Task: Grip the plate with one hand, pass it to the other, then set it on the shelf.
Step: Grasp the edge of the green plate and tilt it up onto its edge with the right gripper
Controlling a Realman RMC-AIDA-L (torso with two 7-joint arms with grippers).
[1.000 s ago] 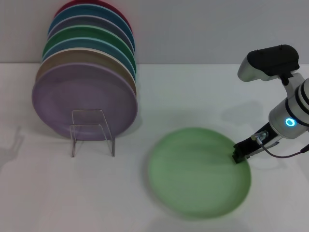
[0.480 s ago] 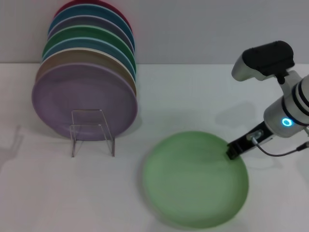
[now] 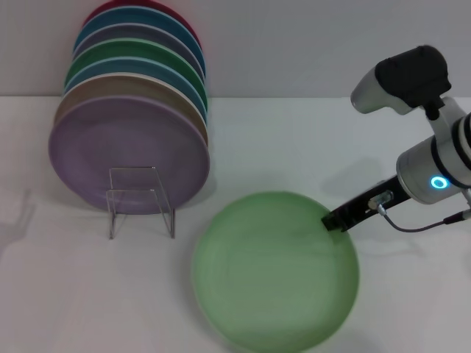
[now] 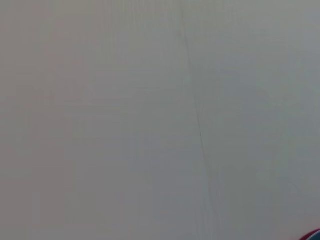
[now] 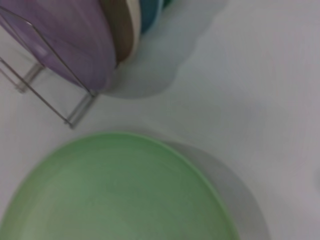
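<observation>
The pale mint-green plate [image 3: 276, 271] is in the lower middle of the head view, held by its right rim. My right gripper [image 3: 335, 220], black on a white-and-grey arm with a glowing blue ring, is shut on that rim. The plate is in the lower part of the right wrist view [image 5: 115, 200]. The metal wire shelf [image 3: 140, 198] stands to the plate's left, and it also shows in the right wrist view [image 5: 55, 95]. My left gripper is out of view; its wrist view shows only a blank grey surface.
Several coloured plates stand upright in the shelf, with a lilac plate [image 3: 129, 154] at the front; it also shows in the right wrist view [image 5: 65, 45]. A white tabletop [image 3: 280, 140] lies between the shelf and my right arm.
My right gripper has moved left and slightly away from me, carrying the plate with it toward the shelf. The shelf and its plates have not moved.
</observation>
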